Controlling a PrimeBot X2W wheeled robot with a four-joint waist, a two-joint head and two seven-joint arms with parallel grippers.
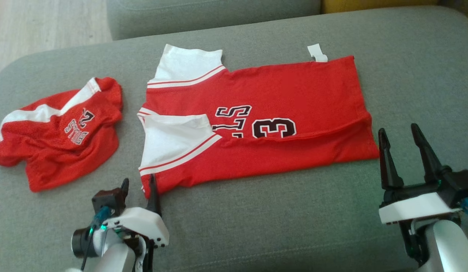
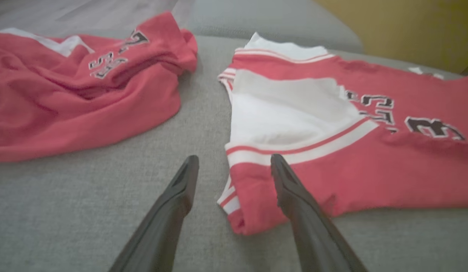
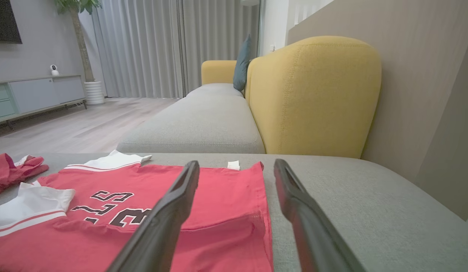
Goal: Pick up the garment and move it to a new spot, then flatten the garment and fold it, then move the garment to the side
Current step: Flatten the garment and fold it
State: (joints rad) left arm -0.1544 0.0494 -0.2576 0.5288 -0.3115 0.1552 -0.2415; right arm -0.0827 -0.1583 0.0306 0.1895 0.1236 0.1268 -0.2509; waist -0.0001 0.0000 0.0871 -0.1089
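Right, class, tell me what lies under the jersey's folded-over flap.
The flap lies on the jersey front, cutting across the black 3 and lettering; the parts beneath are hidden.

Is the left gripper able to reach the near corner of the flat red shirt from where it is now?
Probably yes. The left gripper is open, and the near corner of the flat red shirt lies ahead between its fingers, with nothing over it. The crumpled red garment sits apart, to the left.

The red, white-sleeved jersey [image 1: 279, 90] lies flat on the grey cushion [image 1: 256, 226], its near edge folded over.
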